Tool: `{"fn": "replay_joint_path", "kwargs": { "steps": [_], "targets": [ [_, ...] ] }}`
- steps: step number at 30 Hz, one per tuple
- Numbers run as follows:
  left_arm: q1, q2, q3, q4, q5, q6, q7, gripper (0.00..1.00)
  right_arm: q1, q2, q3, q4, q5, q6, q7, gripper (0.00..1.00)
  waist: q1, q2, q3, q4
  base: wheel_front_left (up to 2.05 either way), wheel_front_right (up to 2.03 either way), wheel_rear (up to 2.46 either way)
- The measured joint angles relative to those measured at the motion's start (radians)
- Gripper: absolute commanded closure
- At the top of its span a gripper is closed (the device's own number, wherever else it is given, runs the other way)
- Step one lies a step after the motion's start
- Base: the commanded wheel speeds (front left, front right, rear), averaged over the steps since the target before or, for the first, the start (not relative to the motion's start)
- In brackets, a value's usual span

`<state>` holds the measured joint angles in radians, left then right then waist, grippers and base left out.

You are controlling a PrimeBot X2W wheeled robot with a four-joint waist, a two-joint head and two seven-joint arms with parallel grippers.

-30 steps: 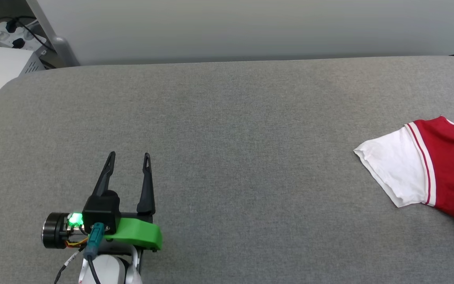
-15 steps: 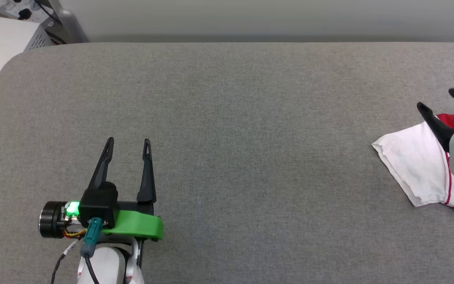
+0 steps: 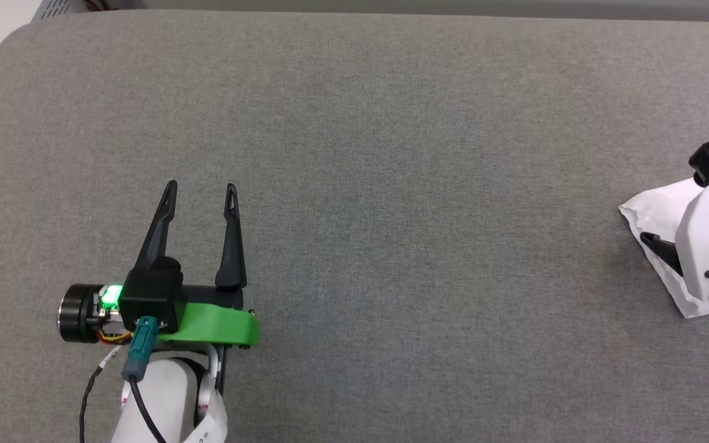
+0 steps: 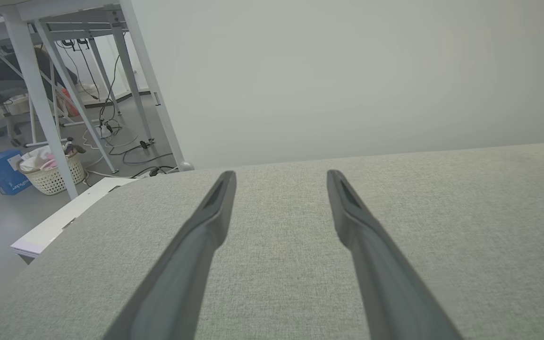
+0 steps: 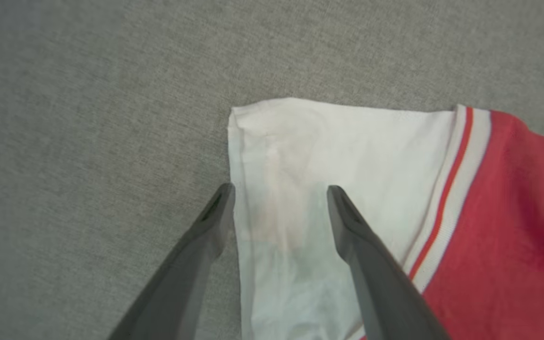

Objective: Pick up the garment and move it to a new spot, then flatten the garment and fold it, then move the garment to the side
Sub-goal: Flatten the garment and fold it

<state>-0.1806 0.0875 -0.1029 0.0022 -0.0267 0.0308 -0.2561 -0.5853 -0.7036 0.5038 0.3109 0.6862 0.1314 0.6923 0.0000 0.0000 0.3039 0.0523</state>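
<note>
Hovering above the garment (image 5: 347,151), the right tool (image 5: 280,187) is holding its two dark fingers spread wide and pinching nothing. In the right wrist view one fingertip is sitting at the white sleeve's left edge and the other over the sleeve's cloth; whether either is touching, I cannot tell. The garment is lying on the grey counter (image 3: 391,154) at the far right of the head view, at middle height. Its white sleeve is pointing toward frame left, and in the wrist view its striped trim and red body are running off to the right. In the head view the right arm's pale housing (image 3: 702,246) is standing in front of the garment and covering most of it, leaving a white corner showing. The left tool (image 3: 200,184) is hanging at the lower left of the head view, well apart from the garment, with its fingers likewise spread over grey counter. Past the counter's far edge, the left wrist view is showing a pale wall (image 4: 347,71). At its upper left are white frame legs (image 4: 40,94), a woven basket (image 4: 52,177), a blue box (image 4: 0,172) and cables (image 4: 121,141) on the floor.
</note>
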Motion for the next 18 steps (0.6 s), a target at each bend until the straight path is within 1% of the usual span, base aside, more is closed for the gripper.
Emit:
{"fn": "replay_joint_path", "kwargs": {
  "steps": [4, 7, 10, 11, 13, 16, 18],
  "targets": [
    [-0.016, 0.000, 0.003, 0.000, 0.000, 0.000, 0.000, 0.00, -0.026, 0.039, 0.035, 0.083, 0.004, 0.000, -0.040, 0.00, 0.0000, 0.0000, 0.033, 0.008, 0.00, 0.00, 0.00],
    [-0.024, 0.000, 0.001, 0.002, 0.001, 0.000, 0.000, 0.00, -0.045, 0.045, 0.050, 0.153, 0.001, 0.000, -0.060, 0.00, 0.0000, 0.0000, 0.050, 0.011, 0.00, 0.00, 0.00],
    [-0.029, -0.001, -0.002, 0.005, 0.001, 0.000, 0.000, 0.00, -0.054, 0.057, 0.052, 0.190, 0.006, 0.000, -0.094, 0.00, 0.0000, 0.0000, 0.057, 0.014, 0.00, 0.00, 0.00],
    [-0.029, -0.001, -0.001, 0.006, 0.001, 0.000, 0.000, 0.00, -0.056, 0.059, 0.056, 0.199, 0.006, 0.001, -0.112, 0.44, 0.0000, 0.0000, 0.056, 0.014, 0.00, 0.00, 0.00],
    [-0.029, -0.001, 0.001, 0.008, 0.001, 0.000, 0.000, 0.00, -0.059, 0.062, 0.059, 0.214, 0.010, 0.001, -0.148, 1.00, 0.0000, 0.0000, 0.053, 0.011, 0.00, 0.00, 0.00],
    [-0.029, -0.001, 0.000, 0.016, 0.001, 0.000, 0.000, 0.00, -0.061, 0.057, 0.056, 0.233, -0.008, 0.001, -0.232, 1.00, 0.0000, 0.0000, 0.040, 0.006, 0.00, 0.00, 0.00],
    [-0.029, -0.001, 0.000, 0.018, 0.001, 0.000, 0.000, 0.00, -0.059, 0.065, 0.039, 0.237, -0.003, 0.001, -0.289, 1.00, 0.0000, 0.0000, 0.027, 0.003, 0.00, 0.00, 0.00]
  ]
}}
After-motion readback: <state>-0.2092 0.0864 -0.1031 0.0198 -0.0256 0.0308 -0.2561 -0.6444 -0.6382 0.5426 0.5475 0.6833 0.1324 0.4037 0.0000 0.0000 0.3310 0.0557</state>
